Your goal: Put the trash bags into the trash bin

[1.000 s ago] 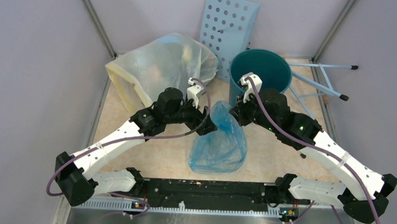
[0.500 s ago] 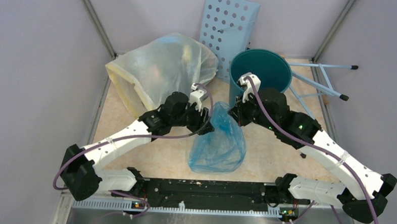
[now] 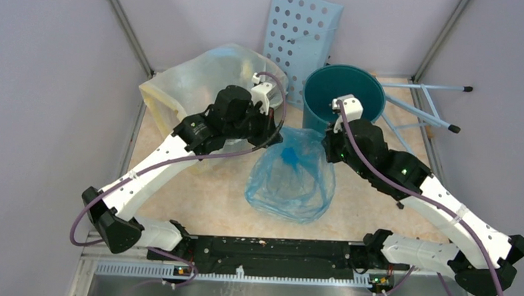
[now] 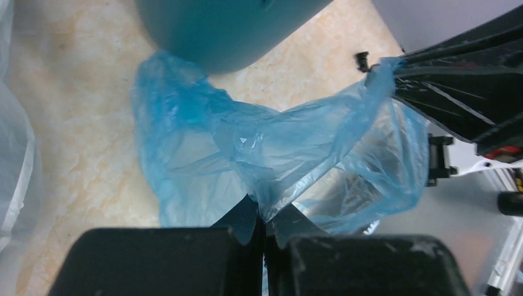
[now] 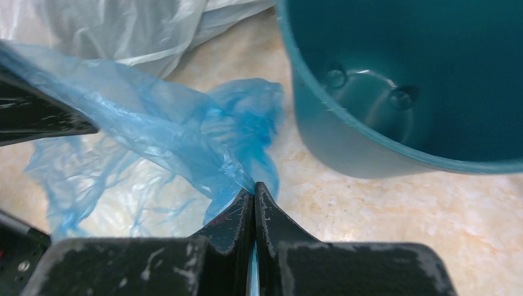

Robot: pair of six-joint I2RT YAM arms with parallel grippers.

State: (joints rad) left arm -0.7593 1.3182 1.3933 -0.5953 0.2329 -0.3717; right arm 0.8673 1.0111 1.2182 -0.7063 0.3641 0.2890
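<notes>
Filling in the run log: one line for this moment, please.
left pincer: shut on trash bag | right pincer: shut on trash bag | trash bag: outside trash bin

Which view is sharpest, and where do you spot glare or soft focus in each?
Top external: evenly lit, sharp throughout, no hard shadows around the light-blue bag. Left wrist: small white glints on the bag's creases; the trash bin at the top edge looks soft. Right wrist: bright highlights inside the bin; the right gripper, close to the lens, slightly blurred.
</notes>
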